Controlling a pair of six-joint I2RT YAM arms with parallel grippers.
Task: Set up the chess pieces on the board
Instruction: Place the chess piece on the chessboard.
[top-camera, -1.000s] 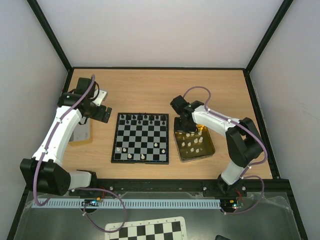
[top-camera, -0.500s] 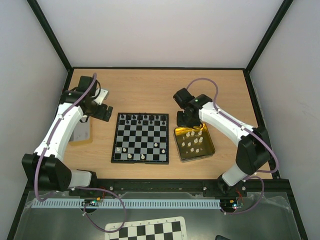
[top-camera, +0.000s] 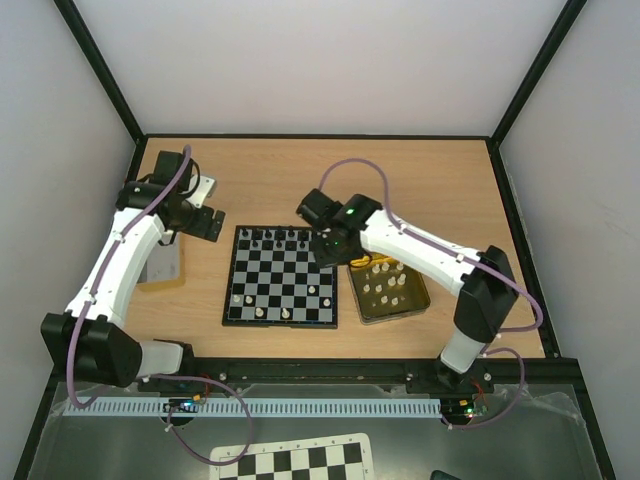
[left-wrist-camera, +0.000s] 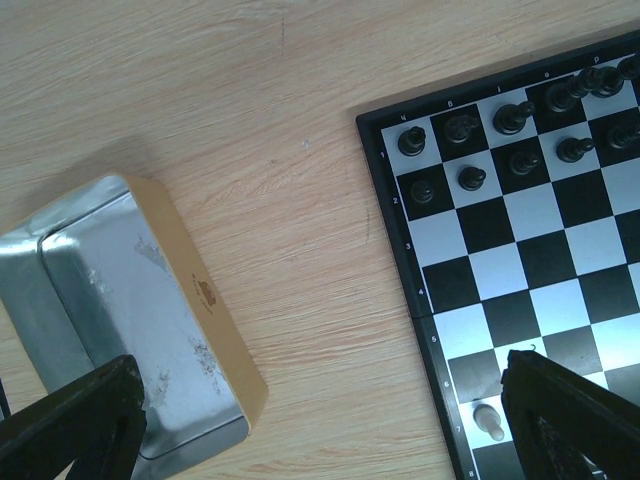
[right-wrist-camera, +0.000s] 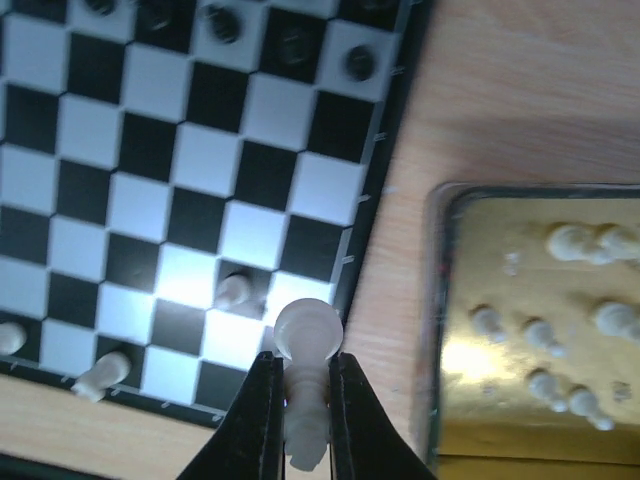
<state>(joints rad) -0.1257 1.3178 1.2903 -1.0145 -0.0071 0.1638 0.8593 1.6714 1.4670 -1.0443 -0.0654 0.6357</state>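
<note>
Carrying 1 cream-white piece (right-wrist-camera: 306, 335) toward the board (right-wrist-camera: 150, 170), the right hand (right-wrist-camera: 303, 372) is clamped narrow on the piece's stem. The round base protrudes past the fingertips. It sits roughly upright relative to the board. Seen from overhead, this hand hangs over the board's right edge, just beside the gold tin (top-camera: 425, 300), where loose cream-white pieces (top-camera: 385, 288) lie. The left hand (top-camera: 207, 224) stands wide and holds nothing. It is off the board's far-left corner, over the worktop (top-camera: 280, 180) and near a silver lid (top-camera: 163, 266).

Black pieces (top-camera: 290, 237) occupy the far rows. Only a few placed white pieces (top-camera: 262, 313) stand on the near rows.

Recommended procedure:
1. Select a vacant near-row square.
2. Centre the piece over that square before descending.
3. Confirm that the base faces the board, and correct any tilt first.
4. Lower until the base seats flat.
5. Part the fingers only slightly, then withdraw straight up.

Caution: 1 neighbouring pawn (right-wrist-camera: 235, 290) appears just beside the held piece, and a sideways drift would likely topple it.
</note>
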